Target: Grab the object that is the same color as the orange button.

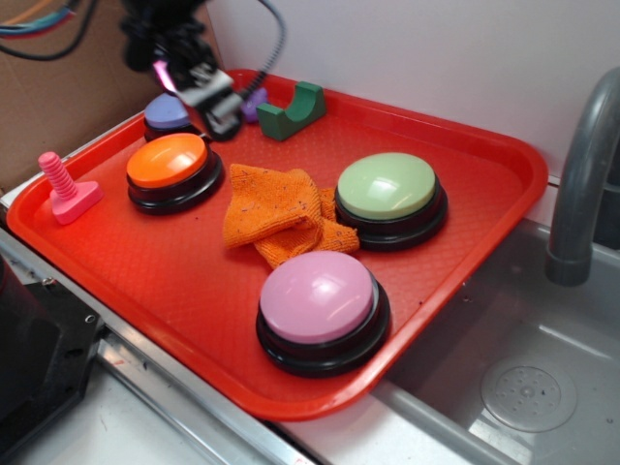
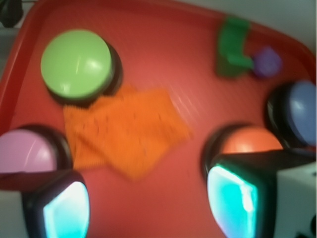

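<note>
On the red tray sit four dome buttons: orange button, green, pink and purple. One orange cloth lies crumpled between the first three, touching the green one. Also one green block and one pink screw. Gripper hangs above the back left corner, tilted, fingers spread apart and holding nothing.

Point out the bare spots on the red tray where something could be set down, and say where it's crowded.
Most bare: the near-left tray floor, bordered by the pink screw, orange button and pink button. Also bare: the back-right corner behind the green button. Crowded: the centre, where the orange cloth fills the gap between buttons, and the back-left under the pincer.
</note>
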Tool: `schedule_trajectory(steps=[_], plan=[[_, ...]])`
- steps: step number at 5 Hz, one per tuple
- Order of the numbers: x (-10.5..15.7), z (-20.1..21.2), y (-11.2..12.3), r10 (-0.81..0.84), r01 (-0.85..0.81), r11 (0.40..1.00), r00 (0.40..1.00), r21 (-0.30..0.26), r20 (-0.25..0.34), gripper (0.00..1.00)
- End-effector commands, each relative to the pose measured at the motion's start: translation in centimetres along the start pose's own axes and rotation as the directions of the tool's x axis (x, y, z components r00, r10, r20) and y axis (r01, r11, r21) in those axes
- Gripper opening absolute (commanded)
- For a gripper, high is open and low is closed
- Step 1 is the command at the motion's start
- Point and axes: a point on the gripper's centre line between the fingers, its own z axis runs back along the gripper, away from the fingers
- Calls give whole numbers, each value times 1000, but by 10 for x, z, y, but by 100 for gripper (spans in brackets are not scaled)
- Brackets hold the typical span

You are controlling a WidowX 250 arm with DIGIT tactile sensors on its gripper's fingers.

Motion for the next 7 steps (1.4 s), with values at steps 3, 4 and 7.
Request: schedule_trajectory(steps=[3, 4, 7], plan=[[23, -98, 9, -305, 311, 934, 950, -177, 63, 100], [15, -102, 8, -317, 328, 927, 944, -182, 87, 0], [13, -91, 5, -326, 333, 930, 943, -154, 65, 0]])
